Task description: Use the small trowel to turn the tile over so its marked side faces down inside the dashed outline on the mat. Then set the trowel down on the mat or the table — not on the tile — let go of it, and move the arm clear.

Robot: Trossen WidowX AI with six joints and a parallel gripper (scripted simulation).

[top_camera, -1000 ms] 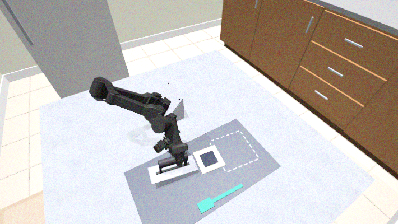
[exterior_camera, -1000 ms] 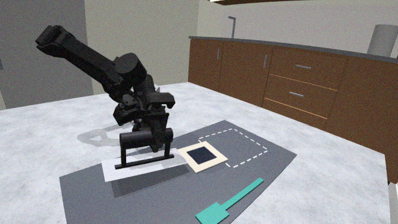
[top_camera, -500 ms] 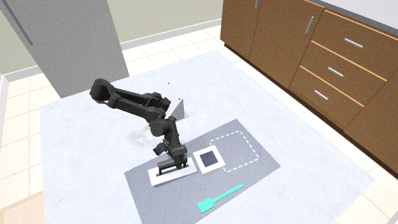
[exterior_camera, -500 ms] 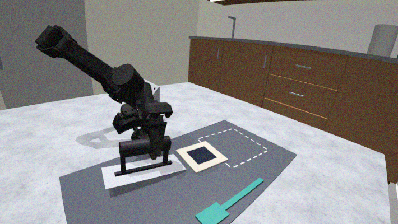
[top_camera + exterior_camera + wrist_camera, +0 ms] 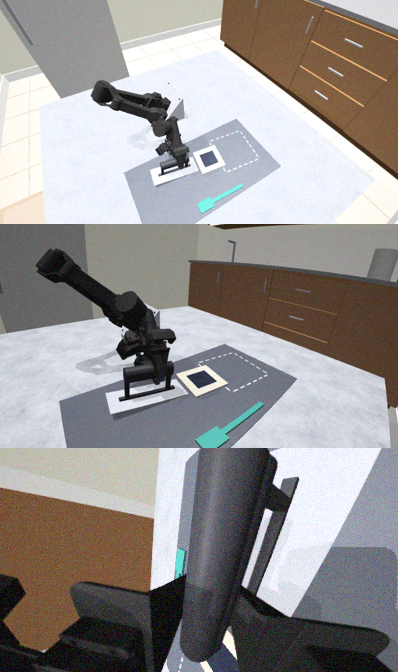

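My gripper [image 5: 183, 163] [image 5: 160, 376] [image 5: 209, 578] is shut on the black handle of the trowel [image 5: 169, 164] [image 5: 138, 373] [image 5: 225, 523]. The trowel's flat white blade is low over the left part of the mat, with a shadow along its near edge. The blade's right end is close to the tile's left edge; whether they touch is unclear. The cream tile [image 5: 208, 158] [image 5: 202, 378] lies flat with its dark square facing up. It is left of most of the dashed outline [image 5: 235, 391], covering part of the outline's left side.
The grey mat [image 5: 174, 201] [image 5: 168, 425] lies on the pale table [image 5: 308, 173] [image 5: 336, 403]. A teal spatula [image 5: 206, 205] [image 5: 213, 437] [image 5: 180, 562] lies near the mat's front right edge. A wedge-shaped block [image 5: 179, 110] stands behind the arm.
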